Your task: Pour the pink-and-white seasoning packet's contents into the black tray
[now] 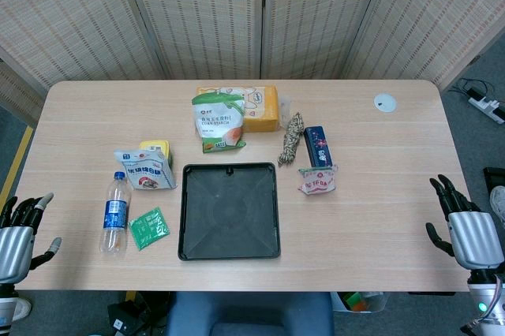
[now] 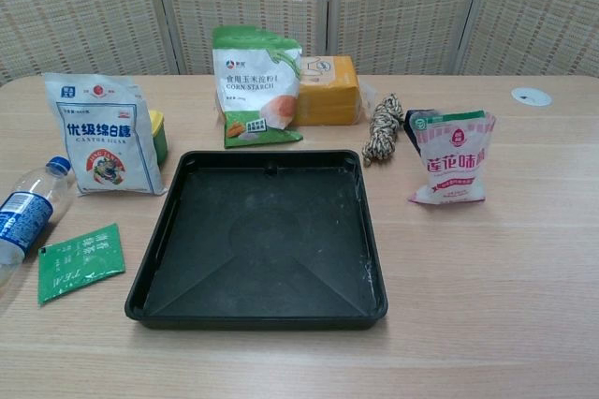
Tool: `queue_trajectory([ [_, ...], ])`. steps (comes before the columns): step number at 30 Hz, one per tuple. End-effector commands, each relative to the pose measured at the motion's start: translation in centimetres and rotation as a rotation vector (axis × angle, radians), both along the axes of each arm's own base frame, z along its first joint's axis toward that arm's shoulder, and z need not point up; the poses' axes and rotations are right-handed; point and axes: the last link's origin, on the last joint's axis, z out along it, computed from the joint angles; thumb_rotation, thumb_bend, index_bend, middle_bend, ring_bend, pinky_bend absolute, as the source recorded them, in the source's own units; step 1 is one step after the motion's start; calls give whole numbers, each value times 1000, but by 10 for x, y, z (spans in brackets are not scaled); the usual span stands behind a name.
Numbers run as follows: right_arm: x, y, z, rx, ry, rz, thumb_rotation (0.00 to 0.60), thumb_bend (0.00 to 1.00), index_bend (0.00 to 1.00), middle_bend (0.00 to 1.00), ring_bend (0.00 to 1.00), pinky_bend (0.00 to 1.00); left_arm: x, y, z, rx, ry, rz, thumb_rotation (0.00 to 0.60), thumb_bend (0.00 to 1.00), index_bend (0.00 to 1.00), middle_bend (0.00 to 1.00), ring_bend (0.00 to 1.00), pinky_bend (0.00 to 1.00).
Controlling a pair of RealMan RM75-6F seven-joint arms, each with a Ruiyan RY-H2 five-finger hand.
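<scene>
Both the left hand (image 1: pixel 17 233) and right hand (image 1: pixel 465 225) hover empty, fingers spread; a rope bundle (image 2: pixel 382 128) stands beside the pink-and-white seasoning packet (image 2: pixel 451 157).

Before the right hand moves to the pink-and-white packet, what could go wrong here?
The pink-and-white packet stands upright, close against the rope bundle and a dark blue box; a reach by the right hand may topple it or push those. It stands outside the black tray, so pouring early could spill onto the table.
</scene>
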Motion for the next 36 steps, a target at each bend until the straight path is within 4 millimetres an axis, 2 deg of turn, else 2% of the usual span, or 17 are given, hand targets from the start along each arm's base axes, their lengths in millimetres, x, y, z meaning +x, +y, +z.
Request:
queue_trajectory([
  [1, 0, -1, 0, 1, -2, 1, 600, 390, 0, 80, 220, 406, 0, 0, 0, 0, 2, 1, 600, 358, 122, 188, 148, 16],
  [10, 1, -2, -1, 9, -9, 7, 600, 390, 0, 80, 252, 406, 2, 1, -1, 0, -2, -8, 600, 358, 124, 188, 148, 16],
  [16, 3, -9, -4, 29, -11, 13, 600, 390, 0, 80, 283, 414, 3, 1, -2, -4, -7, -13, 600, 358, 125, 188, 148, 16],
  [18, 5, -15, -5, 38, -16, 16, 600, 390, 0, 80, 324, 444, 3, 0, -2, -3, -10, -13, 600, 358, 125, 188, 148, 16],
  [21, 7, -25, -10, 63, -29, 14, 600, 390, 0, 80, 445, 523, 4, -1, -2, -7, -22, -12, 600, 357, 126, 188, 148, 16],
  [23, 8, -33, -13, 77, -43, 17, 600, 390, 0, 80, 587, 626, 4, -1, -2, -7, -26, -12, 600, 357, 127, 188, 148, 17],
  [26, 7, -47, -20, 112, -84, 3, 600, 390, 0, 70, 724, 718, 4, -2, -1, -6, -26, -10, 600, 357, 128, 188, 148, 17],
  [31, 5, -78, -32, 196, -167, -32, 600, 390, 0, 51, 807, 803, 5, -2, -1, -7, -26, -10, 600, 358, 128, 188, 148, 17],
  [36, 6, -109, -46, 277, -204, -55, 600, 350, 0, 71, 834, 833, 7, -3, 0, -7, -28, -12, 600, 357, 128, 188, 148, 17],
])
